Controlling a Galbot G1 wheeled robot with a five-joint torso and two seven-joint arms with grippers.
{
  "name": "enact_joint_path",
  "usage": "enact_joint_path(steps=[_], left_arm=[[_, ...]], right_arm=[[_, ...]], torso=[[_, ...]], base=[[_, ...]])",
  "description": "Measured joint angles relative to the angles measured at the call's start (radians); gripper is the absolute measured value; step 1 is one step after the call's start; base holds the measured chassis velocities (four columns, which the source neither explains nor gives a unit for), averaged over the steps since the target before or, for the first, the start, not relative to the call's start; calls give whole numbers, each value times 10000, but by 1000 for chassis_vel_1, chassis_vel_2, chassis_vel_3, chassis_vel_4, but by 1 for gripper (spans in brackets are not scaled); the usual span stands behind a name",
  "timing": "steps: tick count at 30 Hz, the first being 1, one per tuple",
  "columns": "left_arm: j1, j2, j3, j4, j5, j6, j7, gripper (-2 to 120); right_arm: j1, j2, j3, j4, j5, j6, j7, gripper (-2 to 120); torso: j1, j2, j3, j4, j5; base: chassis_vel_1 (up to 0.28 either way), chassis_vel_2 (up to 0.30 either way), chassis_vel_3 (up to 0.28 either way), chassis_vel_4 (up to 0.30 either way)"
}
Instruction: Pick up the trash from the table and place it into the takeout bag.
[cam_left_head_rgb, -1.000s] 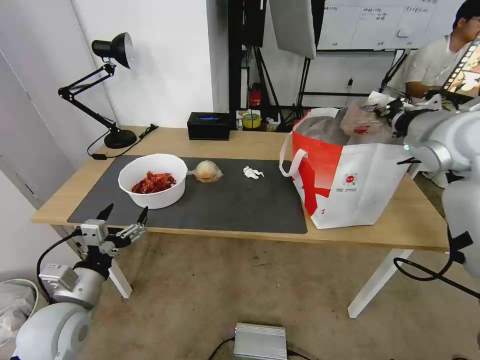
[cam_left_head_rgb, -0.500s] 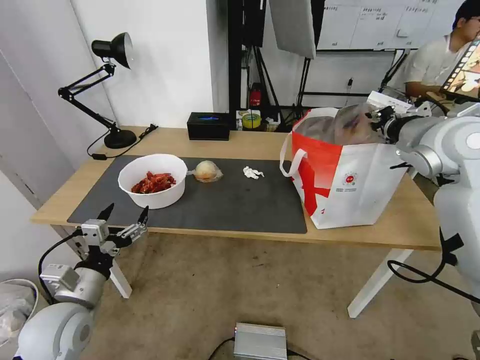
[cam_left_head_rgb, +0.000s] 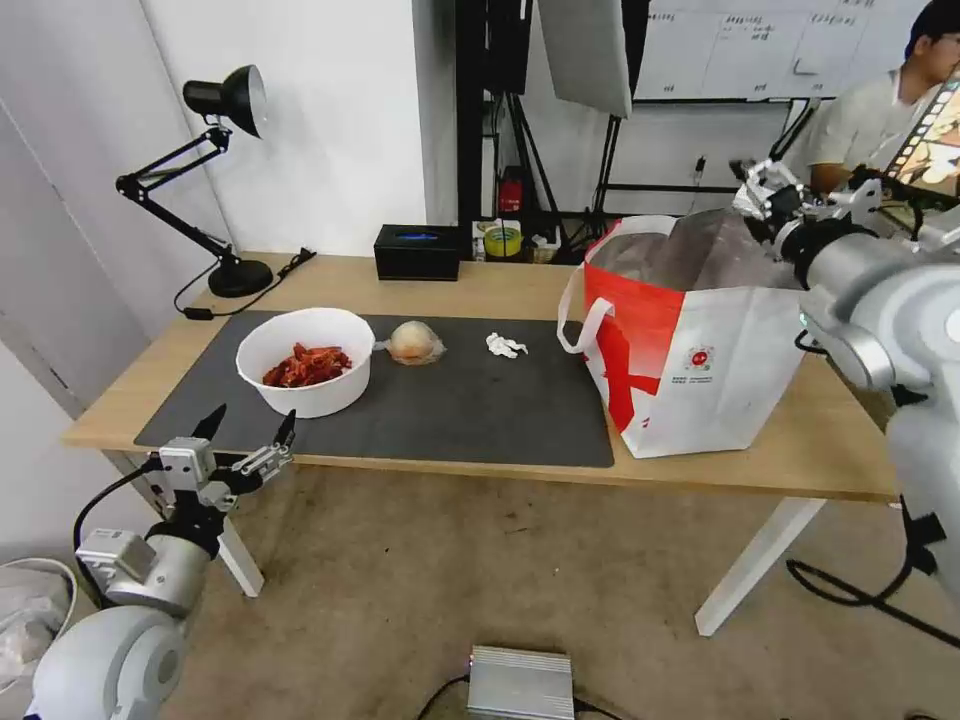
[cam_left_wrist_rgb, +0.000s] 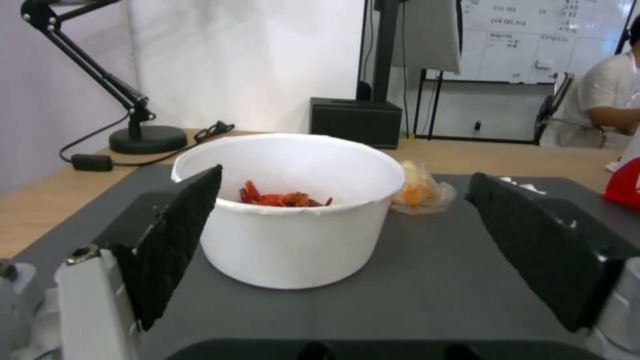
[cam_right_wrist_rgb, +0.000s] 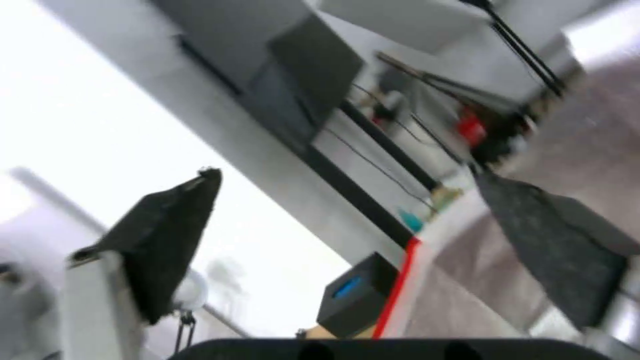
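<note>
Head view: right gripper high over far rim of bag, jaws apart, holding nothing. Left gripper low off table front edge, jaws spread wide. Bowl straight ahead of left jaws, nearer that arm. Wrapped lump just beside bowl, tissue mid-mat, between bowl and bag.
</note>
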Motion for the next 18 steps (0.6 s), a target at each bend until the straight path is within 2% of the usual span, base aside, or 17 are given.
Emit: enact_joint_path(steps=[6,11,13,16,18], left_arm=[[18,-45,47,-78,5,-90,10,100],[82,-48,66,-114,29,-212,8,100],[81,-36,136,-125,46,-234,1,100],[69,-56,184,-126,61,-252,1,100],[94,-111,203,-106,72,-287,1,100]], right_arm=[[-1562,-470,191,1219,-2334,482,-1869,100],[-2279,-598,424,1725,-3382,663,-2585,100],[-3158,-654,804,2138,-4279,759,-3047,100],[-3758,-676,1039,2405,-4947,805,-3205,100],[-4365,-645,1207,2629,-5685,940,-3276,100]], torso=[[-1,0,0,-2,1],[-1,1,-1,0,0],[-1,0,-1,1,1],[-1,1,-1,-6,3],[-2,1,-1,-2,0]], base=[[0,0,0,0],[0,0,0,0],[0,0,0,0],[0,0,0,0],[0,0,0,0]])
